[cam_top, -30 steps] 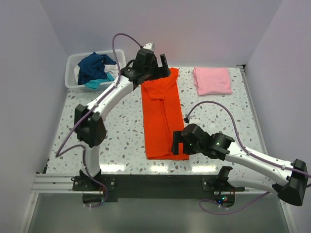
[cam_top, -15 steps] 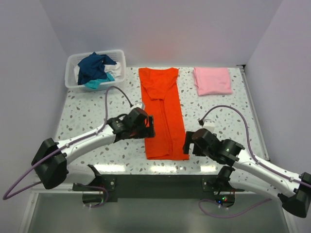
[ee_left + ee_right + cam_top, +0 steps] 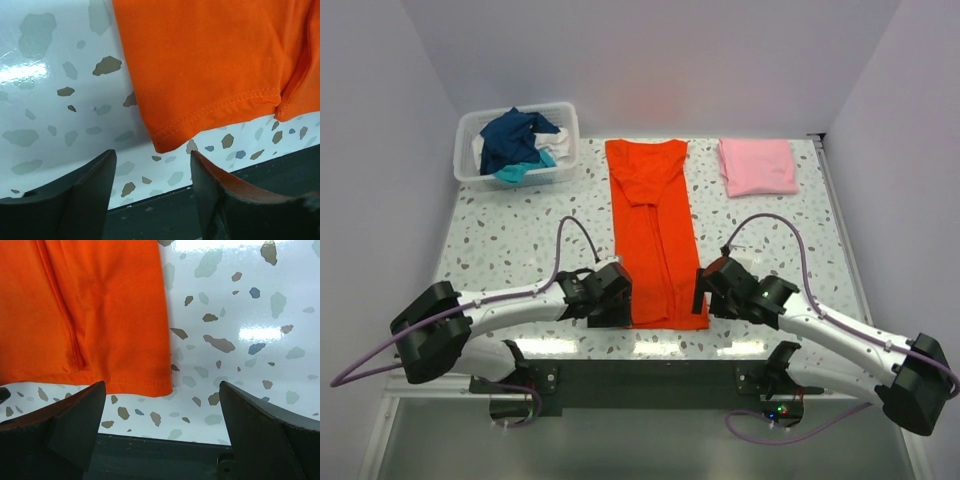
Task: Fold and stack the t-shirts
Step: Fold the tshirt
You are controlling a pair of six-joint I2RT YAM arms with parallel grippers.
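An orange-red t-shirt [image 3: 653, 235] lies folded into a long strip down the middle of the table. Its near hem corners show in the left wrist view [image 3: 200, 75] and the right wrist view [image 3: 100, 315]. My left gripper [image 3: 617, 308] is open and empty, low over the table just short of the hem's left corner [image 3: 165, 145]. My right gripper [image 3: 705, 300] is open and empty just short of the hem's right corner [image 3: 162, 387]. A folded light pink t-shirt [image 3: 757, 165] lies at the back right. Navy, teal and white shirts [image 3: 516, 140] are heaped in the basket.
A translucent white plastic basket [image 3: 468, 172] stands at the back left corner. The table's dark front edge [image 3: 650, 372] runs right below both grippers. White walls close the back and sides.
The left arm swung from the shirt's collar at the back down to the near left hem corner. The right gripper shifted slightly down to the near right hem corner.
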